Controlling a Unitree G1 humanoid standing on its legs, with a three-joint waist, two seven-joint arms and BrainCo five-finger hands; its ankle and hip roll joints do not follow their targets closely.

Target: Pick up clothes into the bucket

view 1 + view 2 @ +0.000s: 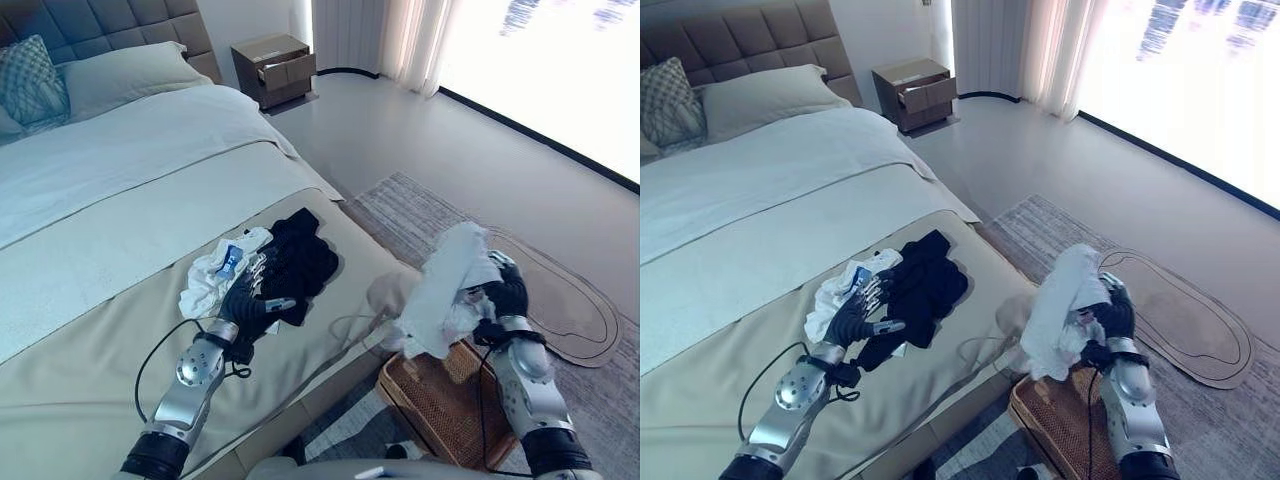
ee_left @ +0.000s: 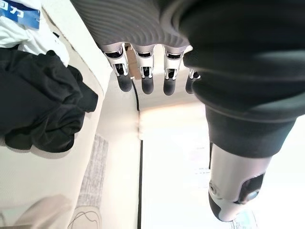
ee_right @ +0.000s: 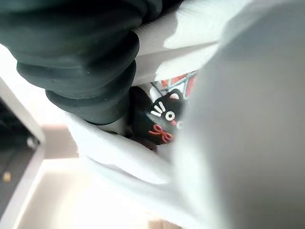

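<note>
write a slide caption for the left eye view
Right robot hand holds a white garment above the wicker basket; dark clothes remain on the bed.

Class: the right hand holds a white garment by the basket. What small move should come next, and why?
Probably lower the right hand a little and release. It grips the white garment, which hangs over the wicker basket beside the bed; its lower end is at the rim, not yet inside.

Home bedroom: bed (image 1: 120, 200) w/ pillows (image 1: 115, 75), nightstand (image 1: 273, 68), curtains (image 1: 385, 35), rug (image 1: 420, 215).
</note>
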